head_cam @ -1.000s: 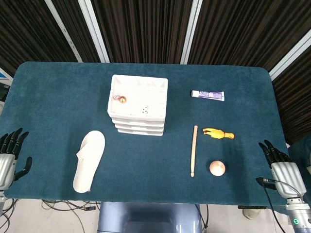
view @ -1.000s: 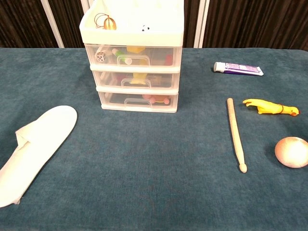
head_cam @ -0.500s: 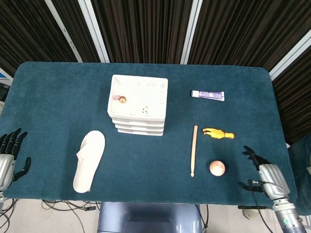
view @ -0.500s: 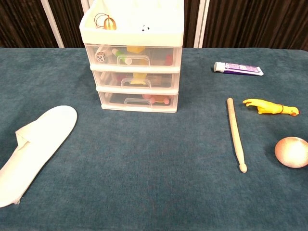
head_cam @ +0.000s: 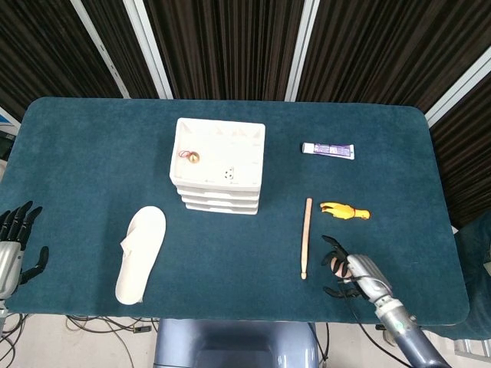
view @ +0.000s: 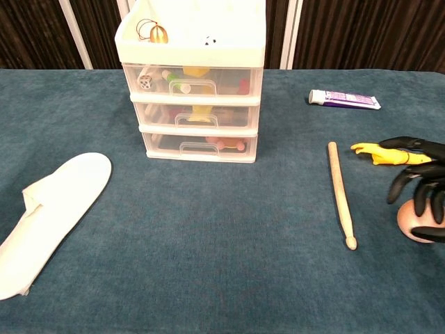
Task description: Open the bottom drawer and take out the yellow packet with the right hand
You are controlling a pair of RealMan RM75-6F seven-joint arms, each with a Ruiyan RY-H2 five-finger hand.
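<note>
- Teal cloth covered the surface [head_cam: 92,146] in the head view, and a white drawer unit [head_cam: 218,165] stood left of centre, with a small brass bell [head_cam: 193,157] and a die [head_cam: 228,174] on its top tray.
- Left of the unit lay a white slipper [head_cam: 141,254]; to the right were a tube [head_cam: 327,150], a yellow rubber chicken [head_cam: 345,210] and a wooden stick [head_cam: 306,237].
- The right hand [head_cam: 351,271] hovered over the near right part of the surface, fingers spread and holding nothing, just right of the stick's near end.
- The left hand [head_cam: 14,247] sat at the near left edge, over the cloth, fingers apart and empty.
- In the chest view the unit [view: 192,83] showed three clear drawers, all closed.
- The bottom drawer [view: 199,147] held pink and yellow items behind its handle; the packet could not be told apart there. A yellow piece [view: 201,111] showed in the middle drawer.
- The right hand [view: 420,188] came in at the right edge, dark fingers splayed above a pale ball [view: 416,227], partly covering it, with the chicken [view: 383,154] just behind.
- The stick [view: 341,194] lay between the unit and that hand, well apart from the drawers.
- The slipper [view: 46,216] lay at the near left, and the tube [view: 344,99] at the far right.
</note>
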